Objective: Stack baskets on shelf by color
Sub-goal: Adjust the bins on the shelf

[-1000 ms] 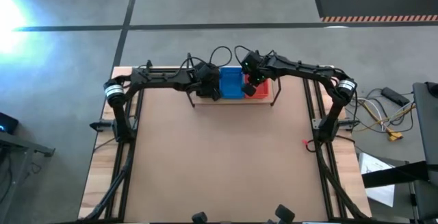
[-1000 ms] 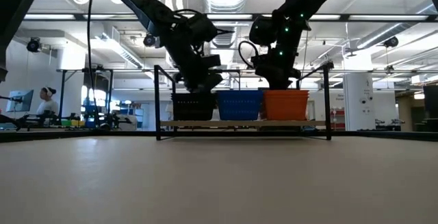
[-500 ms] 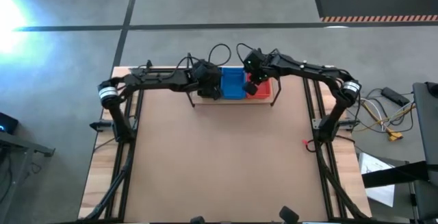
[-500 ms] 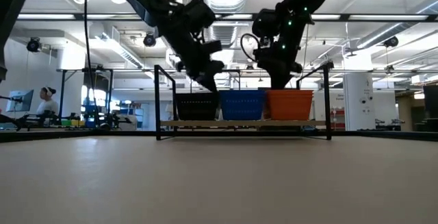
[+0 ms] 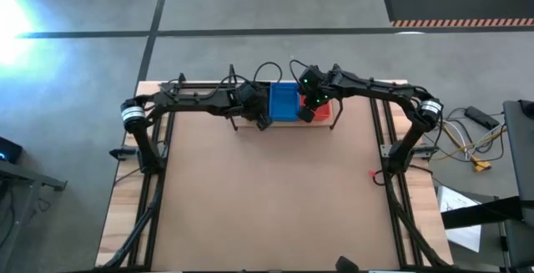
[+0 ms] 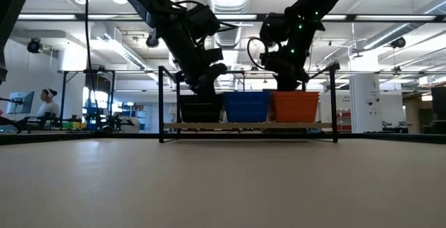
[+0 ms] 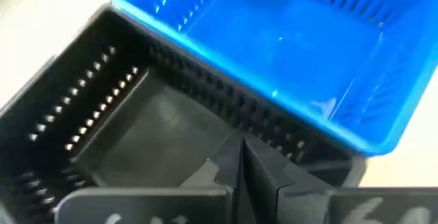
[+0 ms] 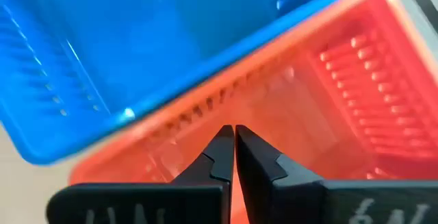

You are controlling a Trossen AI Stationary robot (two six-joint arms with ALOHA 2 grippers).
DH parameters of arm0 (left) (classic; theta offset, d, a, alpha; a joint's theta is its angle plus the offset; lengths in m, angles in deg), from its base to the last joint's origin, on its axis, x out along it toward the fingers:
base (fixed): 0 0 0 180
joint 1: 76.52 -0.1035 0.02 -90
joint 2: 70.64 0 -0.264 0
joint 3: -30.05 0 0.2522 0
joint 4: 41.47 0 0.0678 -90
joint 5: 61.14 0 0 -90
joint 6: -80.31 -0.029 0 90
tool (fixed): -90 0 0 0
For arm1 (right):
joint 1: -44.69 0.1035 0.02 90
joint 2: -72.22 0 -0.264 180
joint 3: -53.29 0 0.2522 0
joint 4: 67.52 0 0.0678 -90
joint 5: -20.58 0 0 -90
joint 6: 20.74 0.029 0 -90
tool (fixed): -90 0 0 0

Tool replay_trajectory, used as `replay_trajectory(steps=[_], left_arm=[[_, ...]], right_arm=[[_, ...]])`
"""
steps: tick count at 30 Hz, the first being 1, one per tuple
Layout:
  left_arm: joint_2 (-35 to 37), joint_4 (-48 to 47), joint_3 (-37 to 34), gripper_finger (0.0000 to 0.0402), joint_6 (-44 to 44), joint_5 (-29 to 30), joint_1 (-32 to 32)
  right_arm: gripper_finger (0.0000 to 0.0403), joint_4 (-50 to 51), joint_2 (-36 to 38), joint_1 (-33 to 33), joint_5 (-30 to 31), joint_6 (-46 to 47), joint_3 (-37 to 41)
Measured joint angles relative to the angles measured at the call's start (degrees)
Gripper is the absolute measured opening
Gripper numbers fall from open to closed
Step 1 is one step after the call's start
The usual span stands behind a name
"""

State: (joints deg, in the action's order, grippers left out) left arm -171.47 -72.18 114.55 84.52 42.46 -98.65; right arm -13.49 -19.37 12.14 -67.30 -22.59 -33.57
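Three stacks fill the shelf [image 6: 247, 125]; both grippers, left [image 7: 241, 176] and right [image 8: 234, 157], are closed and empty, and should lift straight clear without nudging the baskets [image 6: 247, 107].

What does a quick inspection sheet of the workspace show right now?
Surface: brown tabletop, nothing seen on it besides the shelf.
Job's things: shelf carries black baskets, blue baskets, orange-red baskets side by side.
Clutter: nothing seen.
Grippers: left gripper shut above the black baskets; right gripper shut above the orange-red baskets.
Cables: loops above the arms.
Surroundings: person far off.
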Motion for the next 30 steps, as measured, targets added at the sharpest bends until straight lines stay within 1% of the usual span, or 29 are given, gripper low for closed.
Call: replay_trajectory(steps=[5, 12, 19, 22, 25, 30], left_arm=[[-0.3, 2.8, 0.0, 0.0000, 1.5, 0.0, 0.4], [-0.3, 3.8, 0.4, 0.0000, 1.6, 0.1, 1.2], [-0.2, 3.9, 0.9, 0.0000, 1.5, 0.5, 2.1], [1.3, 3.8, 1.1, 0.0000, 1.0, 3.0, 2.3], [3.5, 3.3, 1.1, 0.0000, -0.3, 5.2, 2.4], [6.3, 1.9, 0.9, 0.0000, -0.3, 4.7, 2.8]], right_arm=[[0.0009, -2.5, 0.0, 0.0, -2.6, -0.1, 0.0], [0.0009, -3.4, 0.0, 0.0, -2.5, -0.1, -0.3], [0.0009, -2.8, 0.7, 0.0, -0.7, -0.2, -0.4], [0.0009, -1.2, 2.2, 0.1, -0.6, -0.3, -0.4], [0.0009, -1.1, 5.3, 0.3, -0.6, 0.2, 0.4], [0.0009, -1.2, 11.7, 1.2, -0.6, 2.0, 4.3]])
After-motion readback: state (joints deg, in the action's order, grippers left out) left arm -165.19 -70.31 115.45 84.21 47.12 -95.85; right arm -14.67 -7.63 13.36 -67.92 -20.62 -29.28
